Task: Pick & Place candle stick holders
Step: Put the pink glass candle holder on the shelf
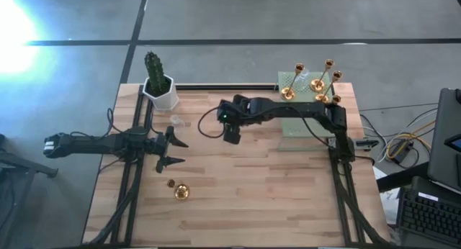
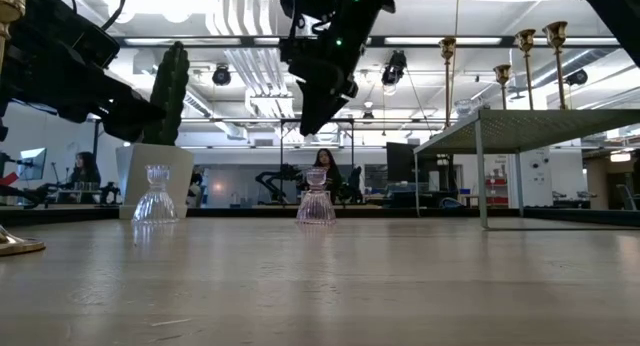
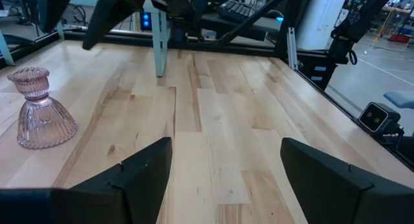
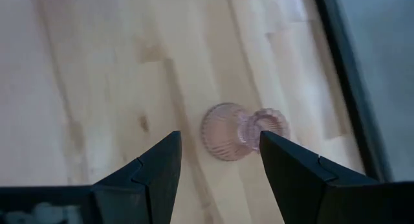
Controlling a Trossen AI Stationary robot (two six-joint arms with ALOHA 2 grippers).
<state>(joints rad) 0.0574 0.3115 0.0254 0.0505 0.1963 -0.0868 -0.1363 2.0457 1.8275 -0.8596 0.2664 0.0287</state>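
A pale wooden table fills the frame's middle. Upper left of centre, the pink glass holder stands upright, cup upward. The right gripper hovers above it, jaws apart, empty. The left gripper waits at left, jaws wide.

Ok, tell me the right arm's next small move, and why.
Probably lower straight down. The right hand hangs open above the pink glass holder, which stands upright on the table, untouched, showing between the fingers, so descending would bring them around it.
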